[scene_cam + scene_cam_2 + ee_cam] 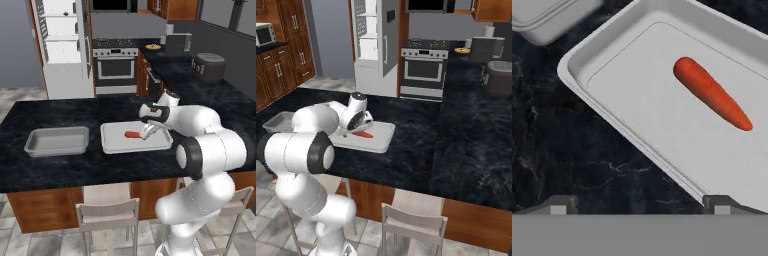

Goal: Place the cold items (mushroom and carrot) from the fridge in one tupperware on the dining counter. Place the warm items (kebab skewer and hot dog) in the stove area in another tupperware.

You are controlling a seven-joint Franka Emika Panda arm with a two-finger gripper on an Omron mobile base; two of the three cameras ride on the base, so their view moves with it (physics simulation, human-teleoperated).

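Fingers (558,204) spread wide, nothing between them.
I see the gripper (148,131) hovering over the right tupperware (112,145) on the dining counter (60,112), clear of the carrot (711,93), which lies flat on that container's floor. Second tupperware (56,141) sits just beside it, to its left.

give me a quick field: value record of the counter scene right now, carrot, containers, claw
carrot: lies flat inside the right tupperware, free of the claw
right tupperware: on the dining counter, holds only the carrot
left tupperware: beside it, apart, nothing inside
claw: open, above the right tupperware, holding nothing
mushroom: not yet in the tupperware
fridge: door open
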